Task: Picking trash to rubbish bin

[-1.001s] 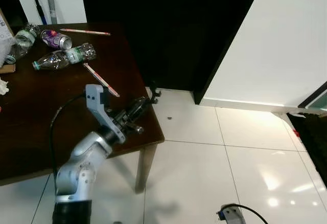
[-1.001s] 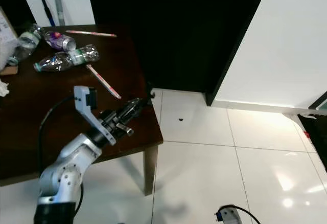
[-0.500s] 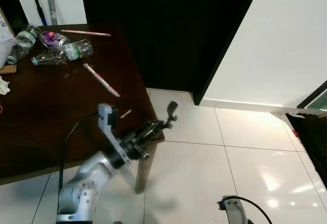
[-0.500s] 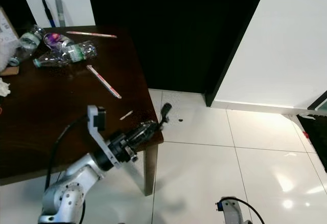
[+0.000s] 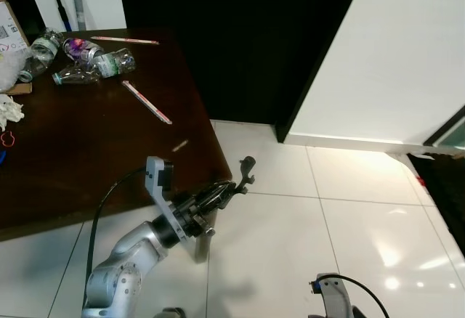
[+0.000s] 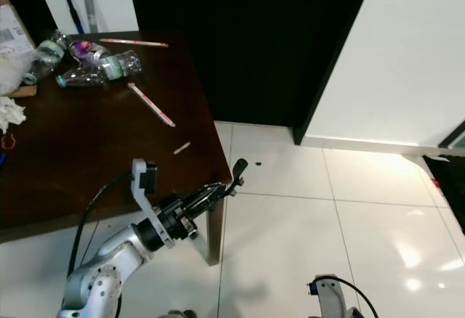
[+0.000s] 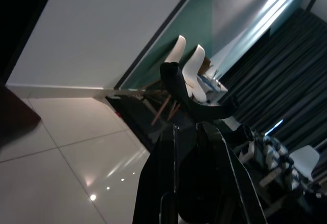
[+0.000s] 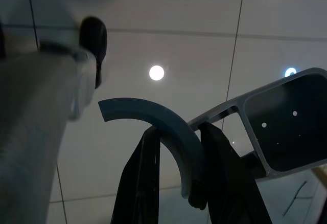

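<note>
My left gripper [image 5: 231, 187] reaches past the corner of the dark wooden table [image 5: 87, 151] and is shut on a small black curved piece of trash [image 5: 247, 167], held over the white tile floor. The left wrist view has the black fingers [image 7: 158, 183] pinching that black piece [image 7: 176, 83] at its lower end. My right arm [image 5: 330, 296] hangs low at the bottom edge. In the right wrist view my right gripper [image 8: 179, 132] is shut on a blue-grey curved strip [image 8: 153, 116] above the tiles.
Several crushed plastic bottles [image 5: 87, 60], a pink stick [image 5: 145, 102], a small scrap [image 5: 179, 145] and white tissue [image 5: 9, 111] lie on the table. A table leg [image 5: 202, 245] stands under the corner. A dark door [image 5: 240, 42] is ahead, with open tile floor to the right.
The left arm has swung back and to the right off the table corner, carrying the black piece out over the floor. The camera has shifted slightly.
</note>
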`<state>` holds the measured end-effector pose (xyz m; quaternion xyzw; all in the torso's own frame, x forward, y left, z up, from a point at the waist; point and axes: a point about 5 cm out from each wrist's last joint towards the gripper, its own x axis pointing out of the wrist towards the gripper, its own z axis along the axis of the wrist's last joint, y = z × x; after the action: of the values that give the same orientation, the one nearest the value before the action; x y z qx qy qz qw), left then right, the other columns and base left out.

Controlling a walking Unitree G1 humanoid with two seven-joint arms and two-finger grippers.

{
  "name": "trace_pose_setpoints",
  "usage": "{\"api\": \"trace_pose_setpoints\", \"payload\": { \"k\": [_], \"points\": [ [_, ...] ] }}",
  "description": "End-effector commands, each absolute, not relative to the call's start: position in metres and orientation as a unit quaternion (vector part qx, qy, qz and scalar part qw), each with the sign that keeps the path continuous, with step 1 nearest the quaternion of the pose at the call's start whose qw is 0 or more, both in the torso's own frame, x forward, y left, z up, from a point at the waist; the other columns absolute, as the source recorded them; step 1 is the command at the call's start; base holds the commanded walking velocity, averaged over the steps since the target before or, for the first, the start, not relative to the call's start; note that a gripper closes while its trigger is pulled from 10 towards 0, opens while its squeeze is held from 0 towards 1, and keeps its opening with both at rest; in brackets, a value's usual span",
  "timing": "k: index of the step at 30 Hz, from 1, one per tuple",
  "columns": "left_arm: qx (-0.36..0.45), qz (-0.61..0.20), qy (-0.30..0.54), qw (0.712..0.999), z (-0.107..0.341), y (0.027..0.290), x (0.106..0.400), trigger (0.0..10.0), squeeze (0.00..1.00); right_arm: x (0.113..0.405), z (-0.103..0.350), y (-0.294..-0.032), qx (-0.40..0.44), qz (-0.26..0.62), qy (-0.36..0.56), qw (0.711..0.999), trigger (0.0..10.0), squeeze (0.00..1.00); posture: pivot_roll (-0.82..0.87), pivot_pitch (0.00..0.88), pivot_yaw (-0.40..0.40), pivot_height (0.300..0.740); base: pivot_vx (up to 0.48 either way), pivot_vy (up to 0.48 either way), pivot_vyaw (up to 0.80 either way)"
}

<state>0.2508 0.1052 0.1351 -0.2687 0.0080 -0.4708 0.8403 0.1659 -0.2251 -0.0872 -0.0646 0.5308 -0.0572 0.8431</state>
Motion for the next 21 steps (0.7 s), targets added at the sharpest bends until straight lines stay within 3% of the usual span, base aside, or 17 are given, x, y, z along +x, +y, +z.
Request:
{"api": "trace_pose_setpoints", "payload": {
  "k": [1, 15, 18, 21],
  "points": [
    [-0.266, -0.463, 0.027, 0.845, 0.124, 0.109, 0.248, 10.0, 0.0, 0.158, -0.09, -0.227, -0.061, -0.061, 0.54, 0.837, 10.0, 0.0, 0.21, 0.123, -0.073, 0.74, -0.39, 0.0, 0.0],
    [-0.261, -0.447, 0.05, 0.854, 0.109, 0.117, 0.246, 10.0, 0.0, 0.156, -0.091, -0.227, -0.051, -0.057, 0.539, 0.839, 10.0, 0.0, 0.21, 0.131, -0.074, 0.74, -0.387, 0.0, 0.0],
    [-0.258, -0.421, 0.064, 0.868, 0.098, 0.124, 0.249, 10.0, 0.0, 0.156, -0.091, -0.228, -0.053, -0.057, 0.541, 0.837, 10.0, 0.0, 0.21, 0.131, -0.074, 0.74, 0.0, 0.0, 0.0],
    [-0.248, -0.392, 0.079, 0.882, 0.085, 0.134, 0.251, 10.0, 0.0, 0.155, -0.091, -0.228, -0.054, -0.055, 0.544, 0.836, 10.0, 0.0, 0.21, 0.129, -0.075, 0.74, 0.0, 0.0, -0.71]
  ]
}}
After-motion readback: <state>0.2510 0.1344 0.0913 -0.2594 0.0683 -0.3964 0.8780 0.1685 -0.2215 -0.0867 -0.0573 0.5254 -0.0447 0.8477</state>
